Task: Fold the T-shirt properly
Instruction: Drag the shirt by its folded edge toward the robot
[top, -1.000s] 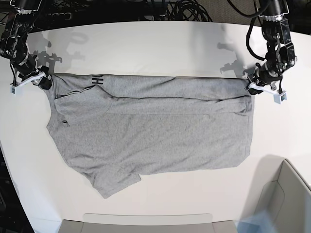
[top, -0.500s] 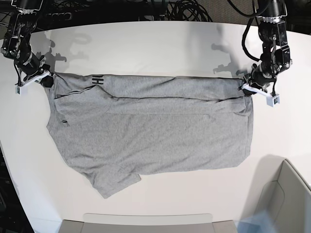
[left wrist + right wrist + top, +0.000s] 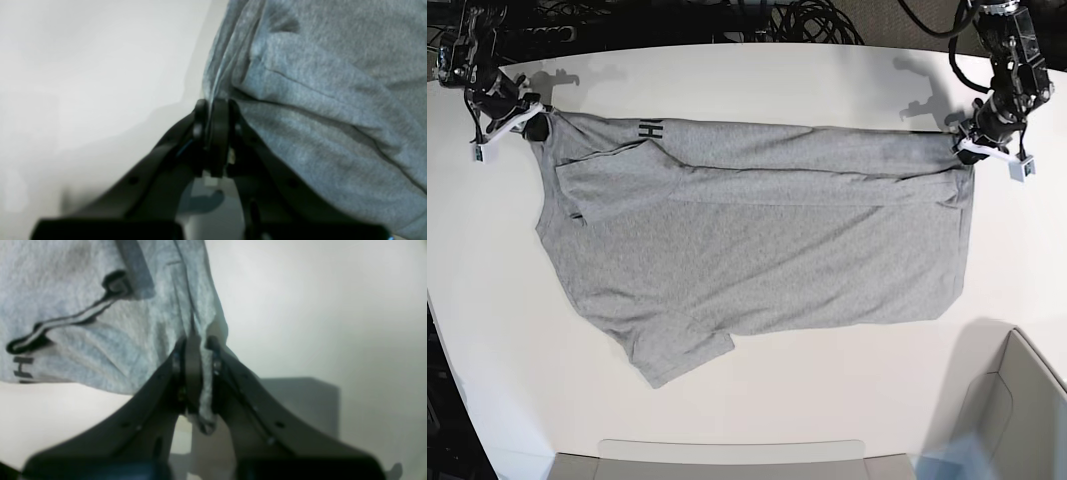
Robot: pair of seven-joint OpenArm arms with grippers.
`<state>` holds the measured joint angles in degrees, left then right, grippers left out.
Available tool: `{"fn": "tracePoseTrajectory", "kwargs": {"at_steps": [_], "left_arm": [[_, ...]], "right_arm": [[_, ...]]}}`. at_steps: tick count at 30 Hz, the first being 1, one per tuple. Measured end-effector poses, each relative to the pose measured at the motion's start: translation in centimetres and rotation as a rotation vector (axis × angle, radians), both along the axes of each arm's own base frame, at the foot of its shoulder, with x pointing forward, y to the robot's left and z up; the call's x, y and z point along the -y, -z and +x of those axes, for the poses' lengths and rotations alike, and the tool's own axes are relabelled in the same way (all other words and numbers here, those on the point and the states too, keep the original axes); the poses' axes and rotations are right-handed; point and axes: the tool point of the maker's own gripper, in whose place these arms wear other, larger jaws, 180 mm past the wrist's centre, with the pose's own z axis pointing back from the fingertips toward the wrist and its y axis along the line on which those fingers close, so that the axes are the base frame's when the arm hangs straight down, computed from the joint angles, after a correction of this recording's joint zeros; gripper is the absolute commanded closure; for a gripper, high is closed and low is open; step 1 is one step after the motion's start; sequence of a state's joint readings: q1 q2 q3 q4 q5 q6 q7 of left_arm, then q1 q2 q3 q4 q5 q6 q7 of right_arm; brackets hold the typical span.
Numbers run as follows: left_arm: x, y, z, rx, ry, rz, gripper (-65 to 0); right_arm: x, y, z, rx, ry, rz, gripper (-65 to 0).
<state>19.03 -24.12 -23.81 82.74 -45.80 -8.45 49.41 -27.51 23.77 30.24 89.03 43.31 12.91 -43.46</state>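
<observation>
base: T-shirt [image 3: 757,240] spread flat | wrists: left gripper [image 3: 213,110], right gripper [image 3: 193,346] clamp cloth

1. The T-shirt [image 3: 757,240] is light heather grey, finely flecked all over.
2. Black block capitals [image 3: 649,129] sit near its far edge, by the collar end.
3. In the right wrist view a black-edged band [image 3: 66,320] with a pale centre runs across the grey cloth.
4. The surface [image 3: 757,80] is plain white, with soft grey shadows.
5. The left tool [image 3: 213,140] is black.
6. The right tool [image 3: 193,373] is black too; in the base view both carry white parts.
7. A pale grey bin [image 3: 1012,415] stands at the near corner.
</observation>
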Motion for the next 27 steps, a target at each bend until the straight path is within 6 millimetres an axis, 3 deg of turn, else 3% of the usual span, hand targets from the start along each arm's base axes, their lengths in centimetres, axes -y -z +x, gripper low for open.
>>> {"fn": "tracePoseTrajectory", "kwargs": {"at_steps": [6,12,23,27], "left_arm": [[-2.8,-0.2,-5.6,-0.073,-0.058,0.053,0.0],[-2.6,-0.9,-9.9,-0.159,-0.012,0.105,0.0],[-4.1,-1.5,-11.4,-0.183,-0.068,0.105,0.0],[-5.2,-2.1,-11.6,-0.189,-0.089,0.141,-7.3]], "right_arm": [[-0.6,0.4,-2.5,-0.029,-0.017,0.010,0.0],[-0.8,0.7,-4.5,-0.046,-0.013,0.025,0.0],[-1.3,0.5,-5.2,-0.058,-0.038,0.018,-0.3],[-2.4,0.1,-5.4,-0.062,-0.057,0.021,-15.5]]}}
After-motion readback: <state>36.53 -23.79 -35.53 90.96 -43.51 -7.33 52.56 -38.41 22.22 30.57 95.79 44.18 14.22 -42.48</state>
